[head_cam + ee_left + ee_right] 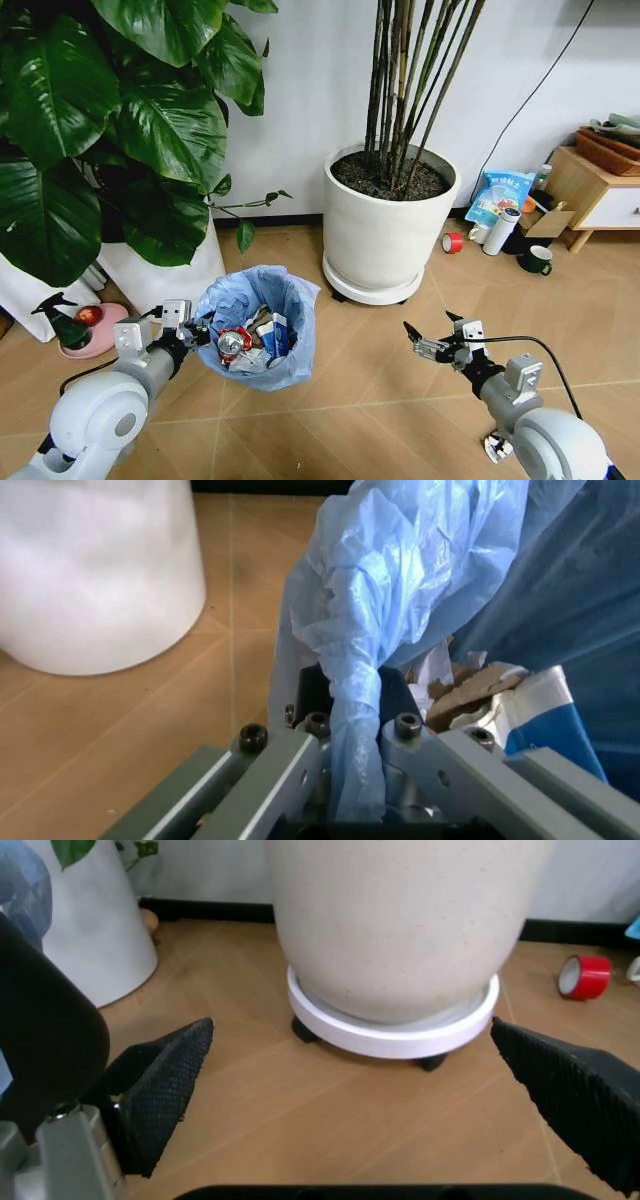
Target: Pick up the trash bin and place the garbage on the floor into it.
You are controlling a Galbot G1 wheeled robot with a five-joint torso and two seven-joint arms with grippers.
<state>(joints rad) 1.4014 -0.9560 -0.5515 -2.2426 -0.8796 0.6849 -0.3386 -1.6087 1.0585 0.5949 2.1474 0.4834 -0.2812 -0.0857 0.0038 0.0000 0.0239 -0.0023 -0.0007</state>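
Left hand (197,331) clenched on rim of small round blue-bagged trash bin (258,335), lower centre-left | right hand (432,338) released, empty, lower right | crumpled wrapper garbage (252,343) binned; herringbone wood floor (360,400) showed a piece of litter by right arm; task judged near complete.

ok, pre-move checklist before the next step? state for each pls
1. Left tool clamped on trash bin rim: ok, fingers pinch the blue liner and wall.
2. Garbage inside the bin: ok, wrappers and paper visible.
3. Right tool free: ok, open, holding nothing.
4. Floor between the tools free of litter: ok.
5. Bin clearance from the white plant pot: ok, apart.
6. Bin lifted off the floor: cannot tell.
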